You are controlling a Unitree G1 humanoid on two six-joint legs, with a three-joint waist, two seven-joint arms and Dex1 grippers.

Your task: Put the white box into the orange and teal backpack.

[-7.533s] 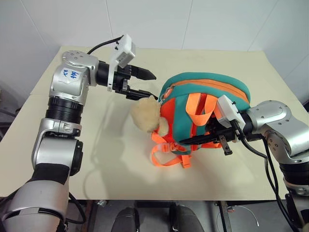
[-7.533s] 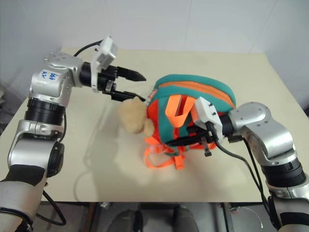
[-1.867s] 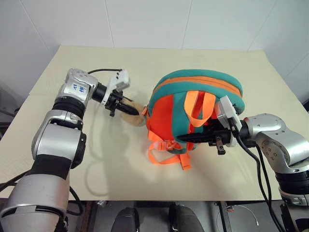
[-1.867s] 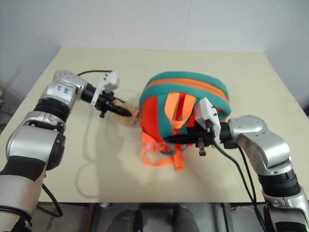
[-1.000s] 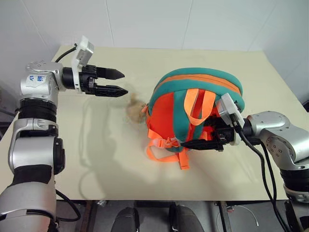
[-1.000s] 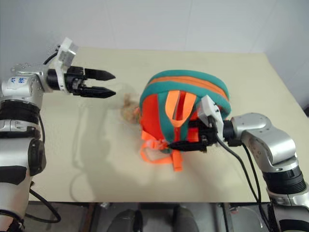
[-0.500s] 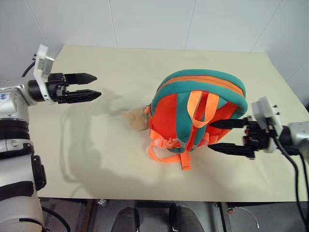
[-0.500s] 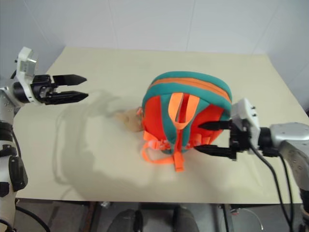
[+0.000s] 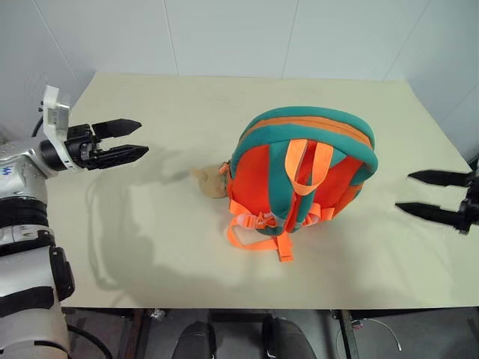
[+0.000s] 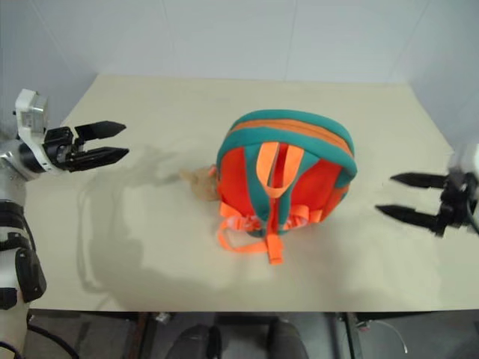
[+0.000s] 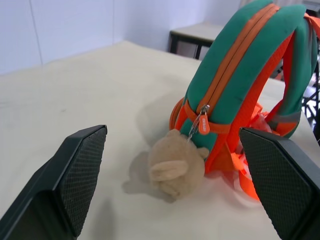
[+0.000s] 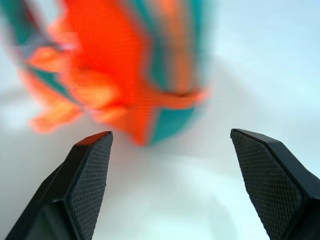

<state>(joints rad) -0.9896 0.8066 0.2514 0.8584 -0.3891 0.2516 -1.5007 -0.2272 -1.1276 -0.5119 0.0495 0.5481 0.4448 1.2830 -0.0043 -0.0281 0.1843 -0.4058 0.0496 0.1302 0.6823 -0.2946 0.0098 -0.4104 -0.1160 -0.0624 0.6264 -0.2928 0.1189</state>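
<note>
Jaws of the left gripper (image 9: 129, 139), two black tapered fingers on a silver arm with a white camera block at the wrist, stand wide apart and hold nothing; they hang over the left edge of the cream-coloured rectangular worktop (image 9: 150, 247), pointing level toward the middle of the surface and well apart from every item on it. Tan fuzzy plush-animal keychain (image 9: 210, 182): lies on the worktop just left of the bag's lower corner, touching it; in the left wrist view it hangs from a silver chain beside an orange zip pull on the bag's side. Orange and teal backpack (image 9: 303, 179), small, soft, with a bright orange body, teal trim and teal shoulder straps: stands upright near the centre of the worktop, strap side toward the camera, its orange-edged zip line running over the top of the dome and appearing closed. Orange webbing carry loop (image 9: 307, 166): hangs down the middle of the strap side. Orange webbing strap ends (image 9: 258, 228): splay onto the worktop at the bag's base, toward the near edge. Right gripper (image 9: 428, 193), two black tapered fingers: at the right edge of the scene, pointing left toward the bag, jaws spread wide and empty, clear of the bag with bare worktop between. White plastic case named in the task: location cannot be told.
</note>
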